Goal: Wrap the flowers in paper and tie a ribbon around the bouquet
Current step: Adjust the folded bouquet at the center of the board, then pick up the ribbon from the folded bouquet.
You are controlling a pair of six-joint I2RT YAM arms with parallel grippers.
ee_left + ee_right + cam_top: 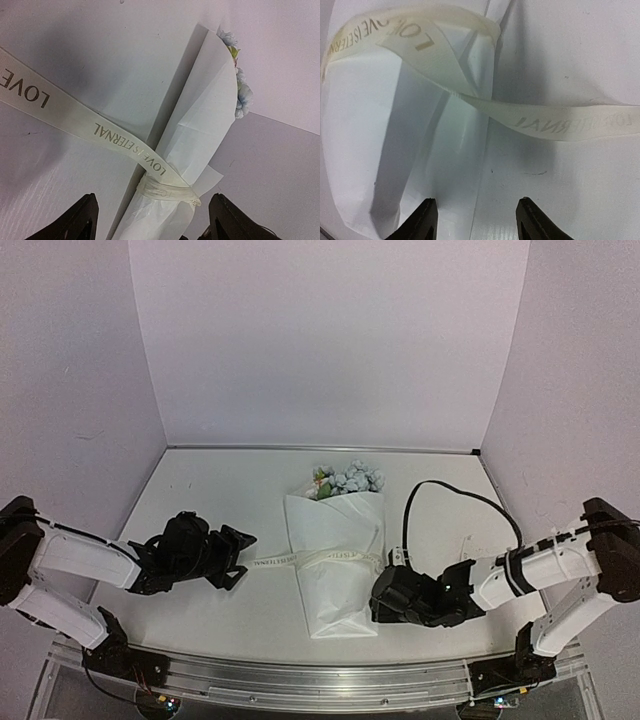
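Left to right across a white desk (pixel 200 500). The left tool (pixel 240 560) lies low at the left, its jaws spread wide and holding nothing. Just beyond its fingertips (pixel 82 220) begins a cream ribbon (pixel 270 562) printed "LOVE IS ETERNAL". This tail lies flat and runs right to the bouquet (pixel 335 585) at the centre.

The bouquet is a cone of white paper (pixel 340 525) lying on the desk. Its pale blue and white flowers (pixel 350 480) point to the far side and its folded tail to the near side. The ribbon is wound round the pinched waist, with a small bunched crossing on one side. I cannot tell whether it is knotted.

At the right, the right tool (pixel 383 595) sits against the bouquet's near right edge. Its jaws are apart and empty over the paper. A second ribbon tail arches loosely ahead of it.

All of it looks light. The paper would crease and tear easily, and the ribbon is floppy and likely slick. The safest hold seems to be on a ribbon tail close to the waist, not on the paper or blooms.
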